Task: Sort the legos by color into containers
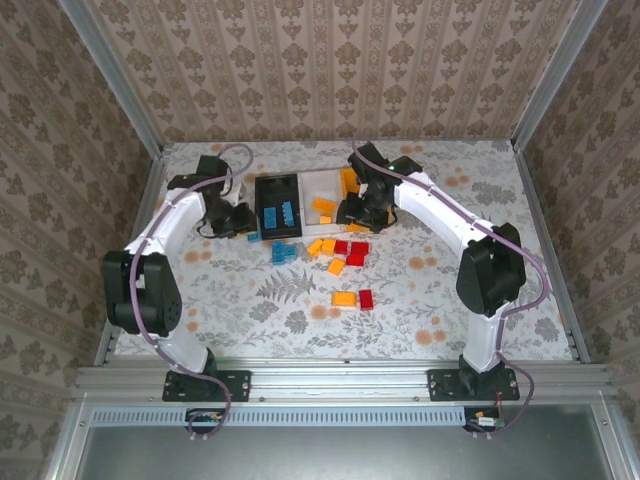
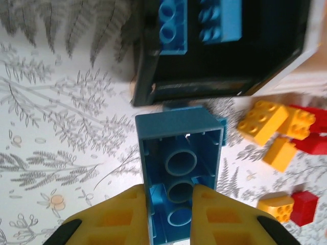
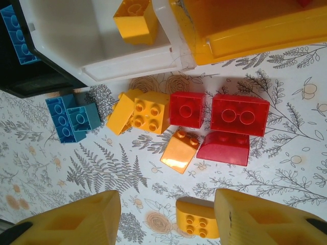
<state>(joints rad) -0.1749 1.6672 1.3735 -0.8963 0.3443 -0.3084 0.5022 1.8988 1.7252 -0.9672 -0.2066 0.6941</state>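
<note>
My left gripper [image 2: 168, 214] is shut on a blue lego [image 2: 179, 153] whose hollow underside faces the camera, just in front of the black container [image 2: 204, 87]. That container holds two blue legos [image 2: 173, 25]. In the top view the left gripper [image 1: 250, 228] sits at the black container's [image 1: 278, 205] left front corner. My right gripper [image 3: 168, 219] hangs open above loose legos. A rounded orange lego [image 3: 196, 218] lies below its right finger. Red legos and orange legos lie before the white container [image 3: 102, 56] and the orange-yellow container [image 3: 245, 25], and blue legos before the black container.
An orange lego [image 3: 135, 20] lies in the white container. Nearer the arms, an orange lego [image 1: 344, 298] and a red one [image 1: 366, 298] lie apart from the cluster. Patterned walls and metal rails [image 1: 150, 190] fence the table.
</note>
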